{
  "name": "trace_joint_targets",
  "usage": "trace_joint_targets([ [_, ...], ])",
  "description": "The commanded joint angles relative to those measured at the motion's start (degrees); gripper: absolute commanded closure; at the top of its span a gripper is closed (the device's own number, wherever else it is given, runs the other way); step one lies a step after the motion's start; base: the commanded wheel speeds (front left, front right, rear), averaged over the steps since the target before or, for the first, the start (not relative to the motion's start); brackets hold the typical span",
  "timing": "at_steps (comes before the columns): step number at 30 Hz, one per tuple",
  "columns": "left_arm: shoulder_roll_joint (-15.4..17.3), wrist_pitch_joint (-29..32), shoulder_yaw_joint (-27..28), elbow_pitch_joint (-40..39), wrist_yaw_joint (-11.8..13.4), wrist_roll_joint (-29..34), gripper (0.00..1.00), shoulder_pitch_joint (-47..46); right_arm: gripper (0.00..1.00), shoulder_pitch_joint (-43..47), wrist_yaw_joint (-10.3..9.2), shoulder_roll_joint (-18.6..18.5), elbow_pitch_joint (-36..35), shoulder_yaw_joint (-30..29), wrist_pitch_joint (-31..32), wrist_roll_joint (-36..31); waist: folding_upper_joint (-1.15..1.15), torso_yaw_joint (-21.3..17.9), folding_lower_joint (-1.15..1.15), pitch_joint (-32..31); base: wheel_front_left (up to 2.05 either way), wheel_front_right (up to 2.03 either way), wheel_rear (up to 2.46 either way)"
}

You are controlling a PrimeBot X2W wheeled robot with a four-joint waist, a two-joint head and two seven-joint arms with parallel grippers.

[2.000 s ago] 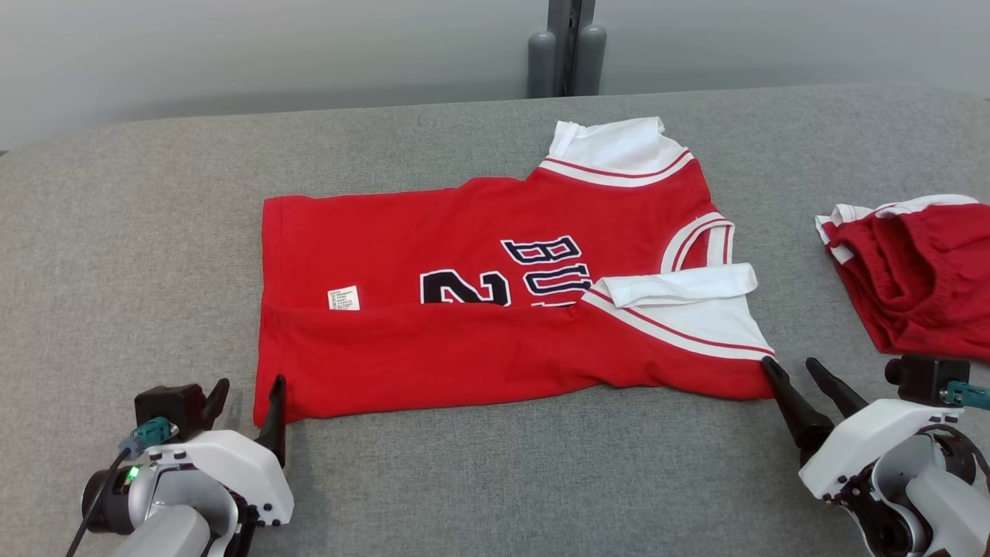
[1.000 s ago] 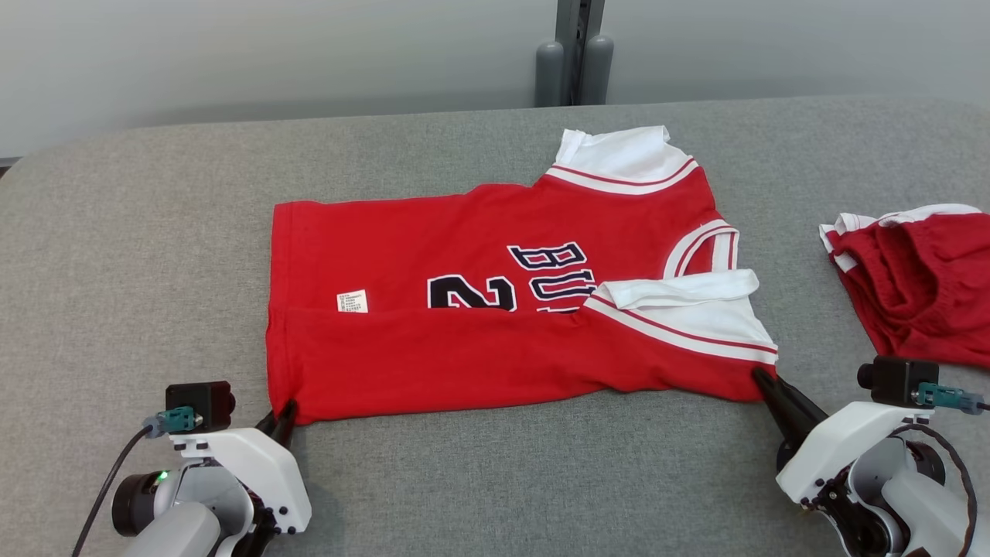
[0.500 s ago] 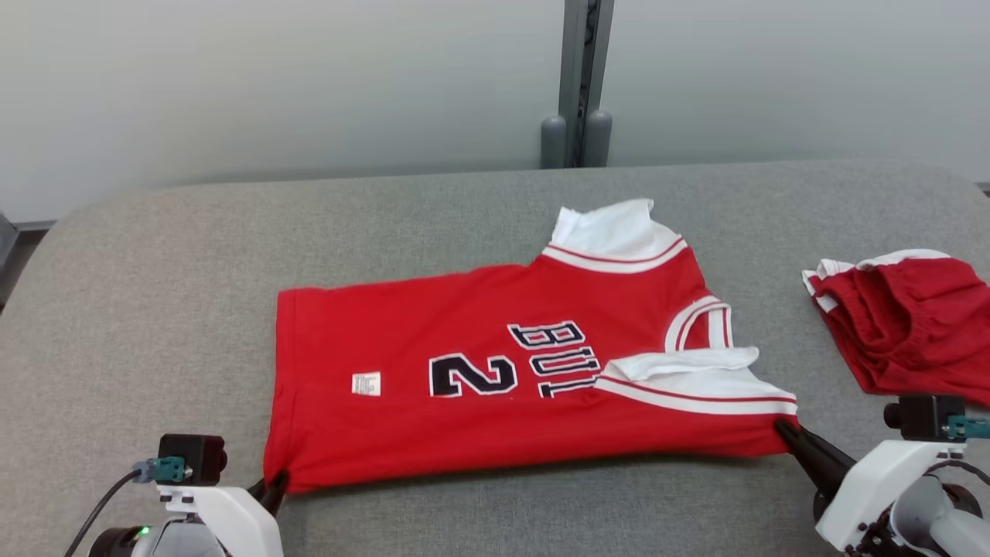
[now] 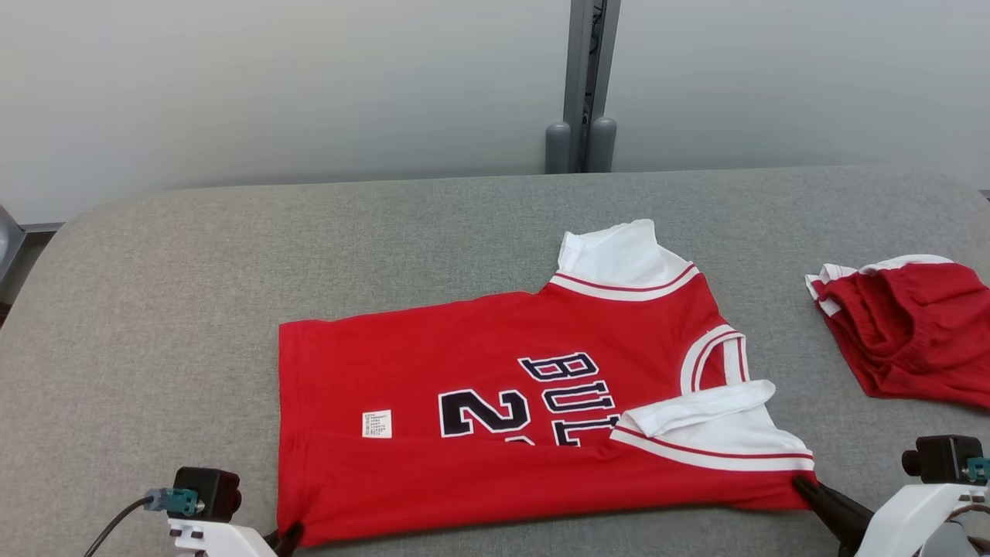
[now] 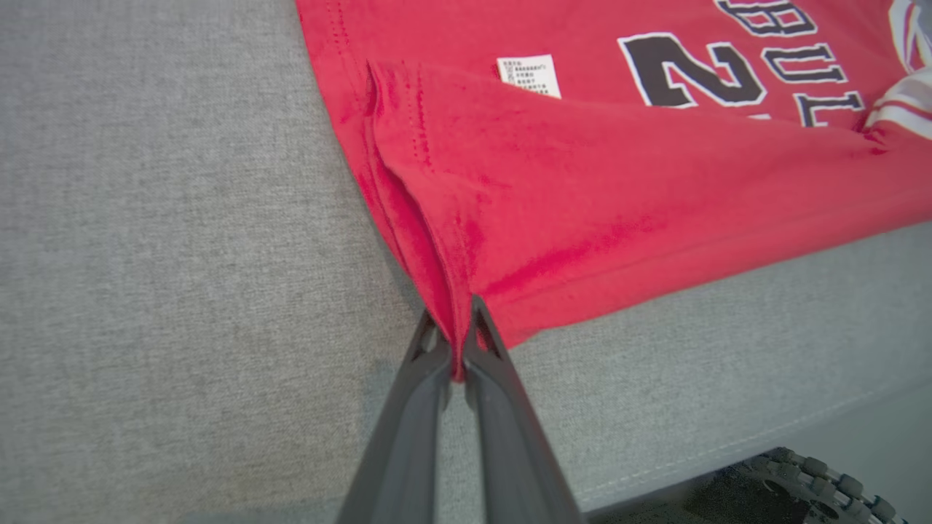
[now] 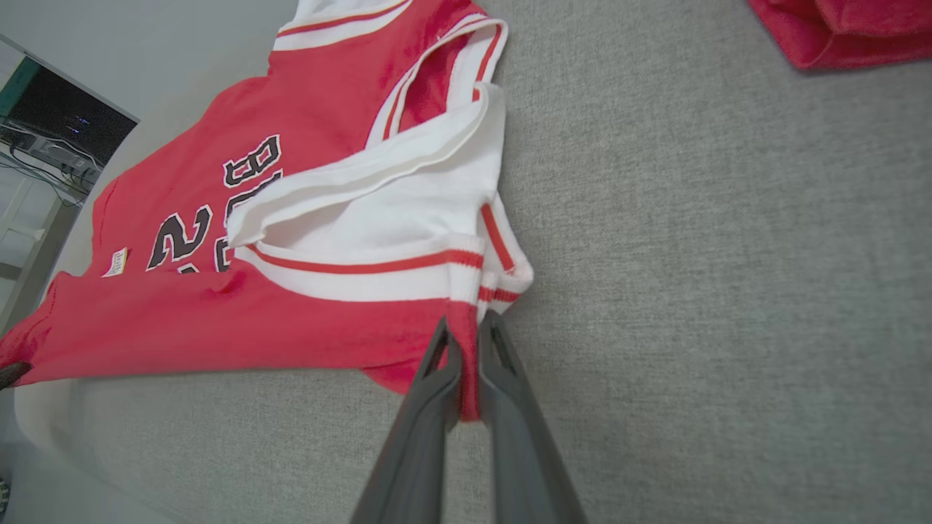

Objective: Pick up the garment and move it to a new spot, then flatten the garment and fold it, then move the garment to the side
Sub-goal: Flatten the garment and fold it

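The garment (image 4: pixel 495 402) is a red jersey with white sleeves and dark lettering, lying on the grey padded table (image 4: pixel 232 255) with its near strip folded over itself. My left gripper (image 4: pixel 290 534) is shut on the jersey's near left hem corner; the left wrist view shows red cloth (image 5: pixel 582 189) pinched between the fingers (image 5: pixel 408 407) of that gripper (image 5: pixel 455 331). My right gripper (image 4: pixel 800 486) is shut on the near right corner under the white sleeve, and cloth (image 6: pixel 349 320) is clamped between its fingers (image 6: pixel 510 407) in the right wrist view, gripper (image 6: pixel 466 331).
A second red garment with white trim (image 4: pixel 905 333) lies bunched at the table's right side, also seen as red cloth (image 6: pixel 844 29) in the right wrist view. A grey post (image 4: pixel 584 85) stands behind the table against the pale wall. The table's near edge (image 5: pixel 728 466) runs just below the jersey.
Both grippers closed on the jersey's near corners about a second ago and still hold them. The head camera has tilted up, showing more wall. The jersey has been drawn toward the near edge.
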Motion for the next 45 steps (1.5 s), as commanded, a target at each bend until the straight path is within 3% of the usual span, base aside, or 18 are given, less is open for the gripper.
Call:
trace_joint_targets([
  [1, 0.69, 0.29, 0.06, -0.25, 0.58, -0.02, 1.0, 0.86, 1.0, 1.08, -0.01, -0.72, -0.19, -0.78, 0.51, -0.4, 0.0, -0.1, 0.0, 0.09, 0.0, 0.0, 0.0],
  [8, 1.36, 1.54, -0.27, -1.66, 0.92, -0.45, 1.0, 1.44, 1.0, 2.71, -0.01, -0.66, -1.76, -2.92, 2.94, -1.87, 0.0, -0.42, 0.0, 0.2, 0.0, 0.0, 0.0],
  [9, 1.45, 1.59, -0.26, -1.83, 1.07, -0.58, 0.85, 1.53, 1.0, 3.06, -0.01, -0.55, -1.92, -3.41, 3.37, -2.05, 0.0, -0.44, 0.0, 0.21, 0.0, 0.0, 0.0],
  [10, 1.49, 1.75, -0.27, -1.95, 1.16, -0.74, 0.2, 1.67, 0.51, 3.37, -0.01, -0.37, -2.12, -3.87, 3.76, -2.31, 0.0, -0.45, 0.0, 0.21, 0.0, 0.0, 0.0],
  [11, 1.47, 2.04, -0.26, -2.08, 1.32, -0.95, 0.0, 1.81, 0.0, 3.55, -0.01, -0.22, -2.29, -4.4, 3.94, -2.62, 0.0, -0.46, 0.0, 0.19, 0.0, 0.0, 0.0],
  [23, 2.95, -1.28, 1.63, -5.05, 4.61, 2.01, 0.0, -0.12, 0.0, 5.46, 0.0, 1.42, -6.73, -12.13, 2.82, -8.3, 0.0, -0.32, 0.0, -0.36, 0.0, 0.0, 0.0],
  [29, 3.01, -4.56, 2.87, -4.7, 4.21, 5.86, 0.0, -5.37, 0.0, 2.59, 0.0, 1.58, -9.41, -17.1, 1.75, -12.45, 0.0, 0.5, 0.0, 1.42, 0.0, 0.0, 0.0],
  [37, -1.02, -4.66, 1.87, -0.29, 2.62, 10.15, 0.0, -16.0, 0.0, -9.61, 0.0, 3.16, -7.63, -19.36, 3.25, -13.27, 0.0, 1.51, 0.0, 8.49, 0.0, 0.0, 0.0],
  [45, -6.8, -3.78, -0.5, 7.74, 0.5, 13.96, 0.0, -26.86, 0.0, -25.99, 0.0, 1.22, -0.96, -16.47, 6.46, -13.89, 0.0, 3.7, 0.0, 16.9, 0.0, 0.0, 0.0],
])
